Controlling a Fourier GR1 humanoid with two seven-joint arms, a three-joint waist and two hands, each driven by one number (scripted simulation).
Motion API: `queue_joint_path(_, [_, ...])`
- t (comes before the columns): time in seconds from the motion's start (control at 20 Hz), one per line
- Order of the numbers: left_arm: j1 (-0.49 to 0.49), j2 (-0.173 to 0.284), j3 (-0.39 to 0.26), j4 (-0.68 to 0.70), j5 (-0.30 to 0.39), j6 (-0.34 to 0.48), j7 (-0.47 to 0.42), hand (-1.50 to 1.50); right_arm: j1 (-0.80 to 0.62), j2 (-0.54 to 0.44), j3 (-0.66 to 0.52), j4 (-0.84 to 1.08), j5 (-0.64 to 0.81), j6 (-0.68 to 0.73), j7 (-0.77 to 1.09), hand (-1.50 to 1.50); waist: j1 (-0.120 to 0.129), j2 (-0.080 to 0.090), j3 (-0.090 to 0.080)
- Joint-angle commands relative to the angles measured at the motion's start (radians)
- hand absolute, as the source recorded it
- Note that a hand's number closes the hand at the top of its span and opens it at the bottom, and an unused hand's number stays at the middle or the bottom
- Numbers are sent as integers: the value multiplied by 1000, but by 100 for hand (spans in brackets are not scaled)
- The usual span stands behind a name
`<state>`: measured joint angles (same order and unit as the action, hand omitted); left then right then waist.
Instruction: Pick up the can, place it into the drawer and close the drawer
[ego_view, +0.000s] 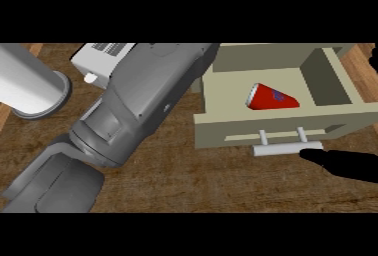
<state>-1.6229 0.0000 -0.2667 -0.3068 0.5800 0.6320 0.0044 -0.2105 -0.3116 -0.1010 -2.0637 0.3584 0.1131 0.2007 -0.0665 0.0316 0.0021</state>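
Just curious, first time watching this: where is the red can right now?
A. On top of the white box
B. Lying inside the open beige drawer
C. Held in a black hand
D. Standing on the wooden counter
B: the red metal can lies on its side inside the open beige drawer, with no hand on it.

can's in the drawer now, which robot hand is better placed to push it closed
Right. The right robot hand sits beside the drawer's handle, fingers pointing at it. The can already lies inside the open drawer. Only the left forearm shows, crossing away from the drawer front; its hand isn't visible.
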Motion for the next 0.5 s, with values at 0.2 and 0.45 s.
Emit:
queue_joint_path(0.2, [-7, 0, -28, 11, 9, 27, -18, -150, -117, 13, 196, 228, 306, -76, -58, -150, 26, -10, 0])
queue_joint_path(0.45, [3, 0, -34, 2, 0, 12, -26, -150, -206, 31, 241, 457, 442, -150, -108, -150, 55, -15, -1])
